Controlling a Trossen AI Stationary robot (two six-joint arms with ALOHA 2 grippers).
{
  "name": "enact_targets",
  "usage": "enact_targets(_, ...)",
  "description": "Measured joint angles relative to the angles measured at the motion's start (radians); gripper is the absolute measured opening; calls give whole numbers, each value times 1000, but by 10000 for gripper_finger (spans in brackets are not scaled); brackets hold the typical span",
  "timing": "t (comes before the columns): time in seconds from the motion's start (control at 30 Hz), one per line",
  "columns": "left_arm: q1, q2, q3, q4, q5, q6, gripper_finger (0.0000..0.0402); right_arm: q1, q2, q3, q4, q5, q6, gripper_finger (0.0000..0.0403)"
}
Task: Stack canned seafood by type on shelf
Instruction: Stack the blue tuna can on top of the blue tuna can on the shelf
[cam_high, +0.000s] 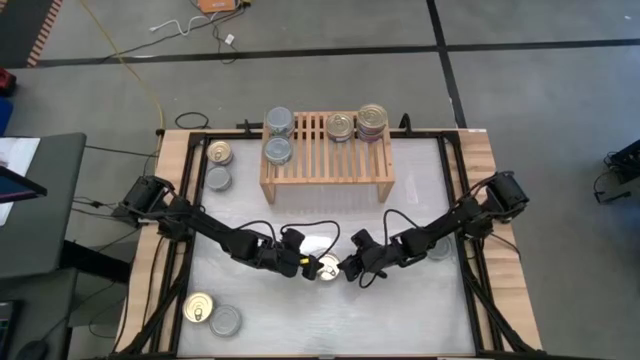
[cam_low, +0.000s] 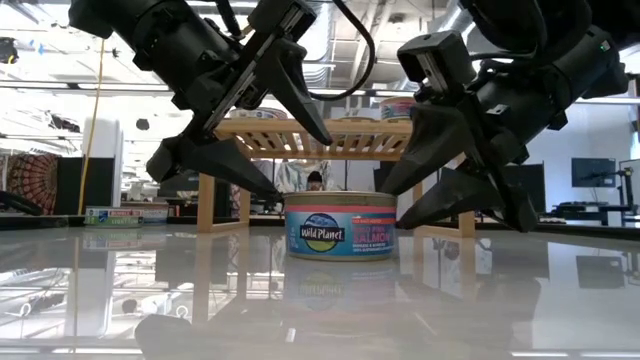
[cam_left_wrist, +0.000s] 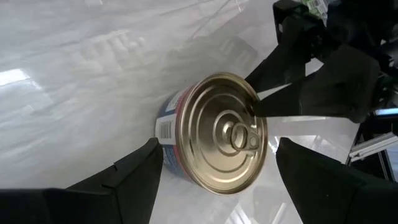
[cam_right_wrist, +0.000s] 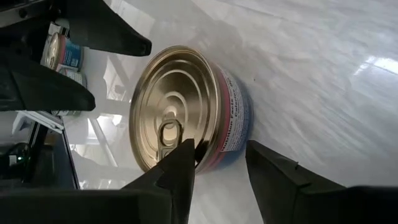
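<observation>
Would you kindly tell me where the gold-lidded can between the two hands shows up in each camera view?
High view: gold-lidded can, low centre, between both hands.
Low view: centre, on the table, label facing the camera.
Left wrist view: centre, pull-tab lid up.
Right wrist view: left of centre, lid toward the camera.
Shared landmark: the pull-tab lid; the wooden shelf shows only in the high and low views.

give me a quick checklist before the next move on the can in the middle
1. Gold-lid can upright on the table: ok
2. Left end effector open, fingers either side of the can: ok
3. Right end effector clear of the can: not ok, a finger overlaps the rim
4. Can gripped by either arm: no
5. Free slat space on the shelf: ok
</observation>
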Motion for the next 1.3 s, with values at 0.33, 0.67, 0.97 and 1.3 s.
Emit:
enact_targets(0.33,0,0,0,-17,2,23,300,-4,-1,0,7,-1,-3,107)
enact_targets(0.67,0,0,0,-18,9,21,300,-4,-2,0,8,5,-4,60)
enact_targets(0.97,0,0,0,-19,61,-54,300,-4,-2,0,-1,5,-5,59)
enact_targets(1.3,0,0,0,-7,105,-139,300,-4,-3,0,-30,6,-2,58)
